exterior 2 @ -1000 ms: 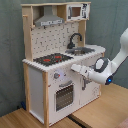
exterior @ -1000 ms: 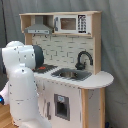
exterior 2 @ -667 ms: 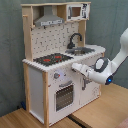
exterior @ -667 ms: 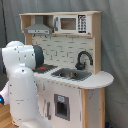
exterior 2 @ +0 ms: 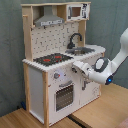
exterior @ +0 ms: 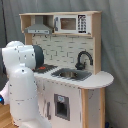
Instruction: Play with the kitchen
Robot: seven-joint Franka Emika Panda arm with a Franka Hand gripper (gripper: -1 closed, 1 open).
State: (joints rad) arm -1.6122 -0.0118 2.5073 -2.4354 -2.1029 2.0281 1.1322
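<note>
The toy kitchen [exterior: 70, 75] [exterior 2: 55, 65] stands in the middle in both exterior views, on a wooden floor [exterior 2: 100, 110]. It has a grey hood [exterior 2: 49, 21], a black tap [exterior 2: 75, 39] over the sink [exterior: 71, 75] and a stove [exterior 2: 52, 59] with red rings. In the second exterior view the white arm [exterior 2: 112, 62] comes in from 3 o'clock. Its tool [exterior 2: 77, 66] is at the kitchen's front edge, just at 3 o'clock of a knob [exterior 2: 56, 76]. I cannot tell if the tool is open or closed.
</note>
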